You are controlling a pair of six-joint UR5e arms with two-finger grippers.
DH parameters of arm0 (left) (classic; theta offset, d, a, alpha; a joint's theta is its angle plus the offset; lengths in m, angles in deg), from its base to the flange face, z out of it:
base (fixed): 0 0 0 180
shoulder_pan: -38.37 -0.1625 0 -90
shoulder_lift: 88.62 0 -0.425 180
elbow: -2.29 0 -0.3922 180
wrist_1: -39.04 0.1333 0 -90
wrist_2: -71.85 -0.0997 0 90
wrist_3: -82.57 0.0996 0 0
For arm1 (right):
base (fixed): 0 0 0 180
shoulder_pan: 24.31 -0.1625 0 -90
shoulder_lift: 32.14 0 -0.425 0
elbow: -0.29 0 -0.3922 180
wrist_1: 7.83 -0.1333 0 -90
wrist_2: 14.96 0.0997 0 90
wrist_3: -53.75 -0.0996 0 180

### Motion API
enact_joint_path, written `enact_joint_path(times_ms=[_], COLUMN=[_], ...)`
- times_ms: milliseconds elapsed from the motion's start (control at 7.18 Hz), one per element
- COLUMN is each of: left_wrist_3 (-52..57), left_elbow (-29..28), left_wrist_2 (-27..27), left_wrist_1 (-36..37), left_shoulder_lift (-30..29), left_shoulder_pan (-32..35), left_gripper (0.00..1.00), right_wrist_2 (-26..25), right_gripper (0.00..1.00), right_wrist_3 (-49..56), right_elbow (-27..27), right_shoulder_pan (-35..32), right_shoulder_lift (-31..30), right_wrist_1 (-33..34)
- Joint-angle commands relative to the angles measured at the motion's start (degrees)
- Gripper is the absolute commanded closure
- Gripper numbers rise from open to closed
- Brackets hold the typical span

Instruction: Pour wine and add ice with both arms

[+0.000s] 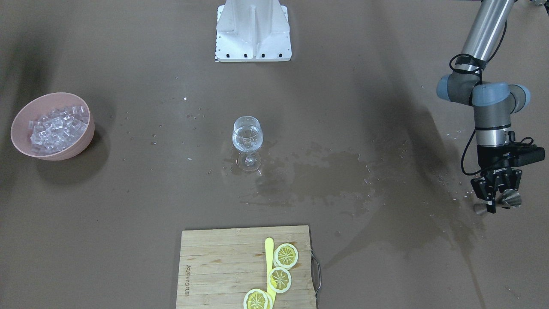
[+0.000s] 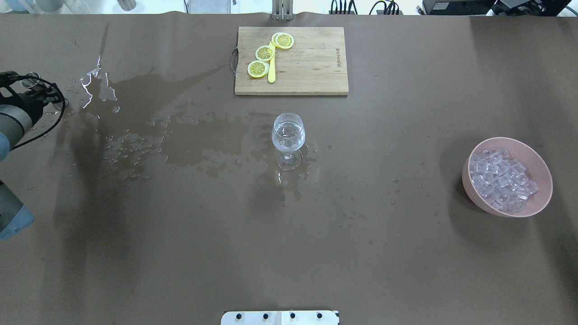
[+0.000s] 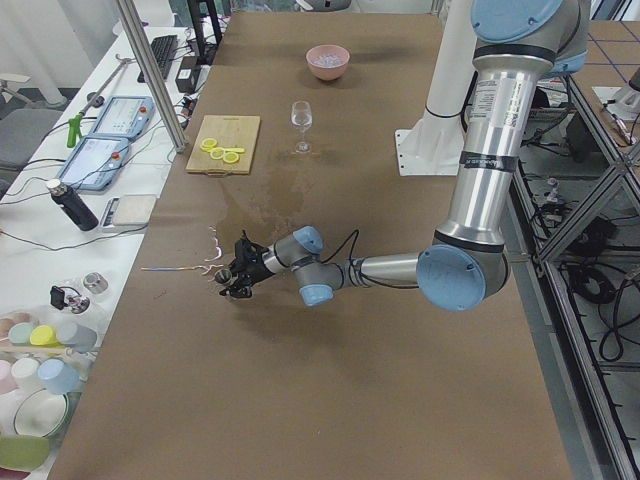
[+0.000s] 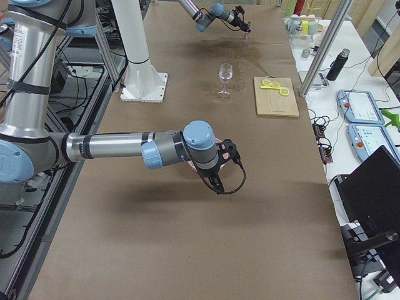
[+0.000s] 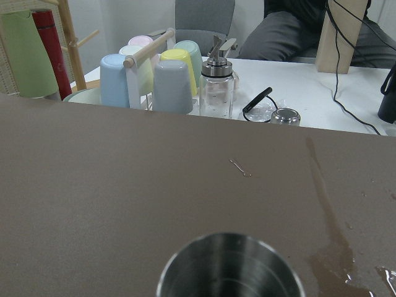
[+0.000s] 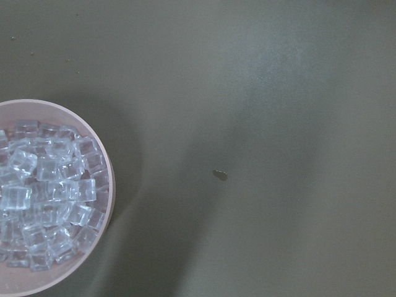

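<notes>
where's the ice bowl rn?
In the overhead view the pink bowl of ice sits far right, on the robot's right side, well apart from the wine glass at centre.

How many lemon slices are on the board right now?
3, all on the cutting board along the yellow stick: far slice, middle slice, near slice by the handle. None looks hidden.

One glass. One bowl. Ice: cubes too many to count. One board. Three lemon slices. One cup. Two arms.
</notes>
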Motion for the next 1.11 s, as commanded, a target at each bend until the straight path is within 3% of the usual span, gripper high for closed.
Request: enact_joint_path(times_ms=[0,418,696,974], left_wrist_3=[0.7,0.88,2.71,11.3], left_elbow=[0.73,8.61,11.27,14.24], left_wrist_2=[1.02,11.1,31.24,45.35], left_wrist_1=[-0.09,0.17,1.05,9.79], left_shoulder_lift=[0.97,6.5,8.63,7.93], left_shoulder_pan=[0.04,0.31,9.47,17.49], left_gripper=[0.01,0.01,0.01,0.01], right_wrist_2=[0.0,0.09,-0.09,0.17], right_gripper=[0.0,0.0,0.0,0.0], right_wrist_3=[-0.02,-0.02,-0.46,-5.01], right_elbow=[0.12,0.12,0.12,0.3], right_shoulder_pan=[-0.03,-0.04,0.05,0.05], right_shoulder_lift=[0.01,0.01,0.19,0.63], right_wrist_1=[0.0,0.0,0.0,-0.09])
